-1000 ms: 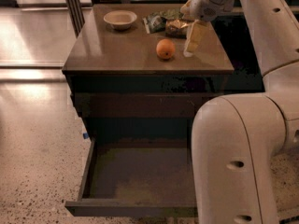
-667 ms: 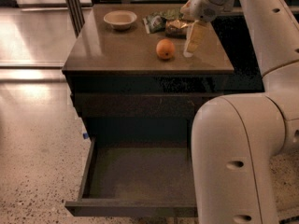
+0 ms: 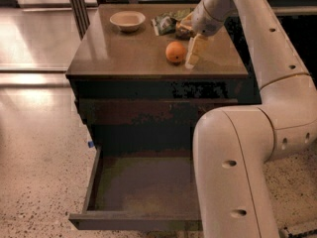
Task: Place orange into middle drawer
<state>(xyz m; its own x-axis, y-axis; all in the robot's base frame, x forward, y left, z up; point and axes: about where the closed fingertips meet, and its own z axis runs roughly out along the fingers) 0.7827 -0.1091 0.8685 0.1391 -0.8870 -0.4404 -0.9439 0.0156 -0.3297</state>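
Note:
The orange (image 3: 175, 52) sits on the brown cabinet top (image 3: 124, 53), right of centre and near the front edge. My gripper (image 3: 194, 53) hangs from the arm at the top right, points down, and stands just to the right of the orange, very close beside it and holding nothing I can see. The middle drawer (image 3: 133, 221) is pulled out low at the front of the cabinet. Its flat dark floor (image 3: 143, 182) holds nothing. My arm's pale body hides the drawer's right part.
A shallow beige bowl (image 3: 128, 20) stands at the back left of the top. A green snack bag (image 3: 167, 22) and a gold-brown snack packet (image 3: 183, 30) lie at the back, just behind the gripper. My big pale arm link (image 3: 237, 177) fills the lower right. Speckled floor lies to the left.
My gripper has moved down and a little left, closer to the orange's right side. The orange, the bowl and the drawer have not moved.

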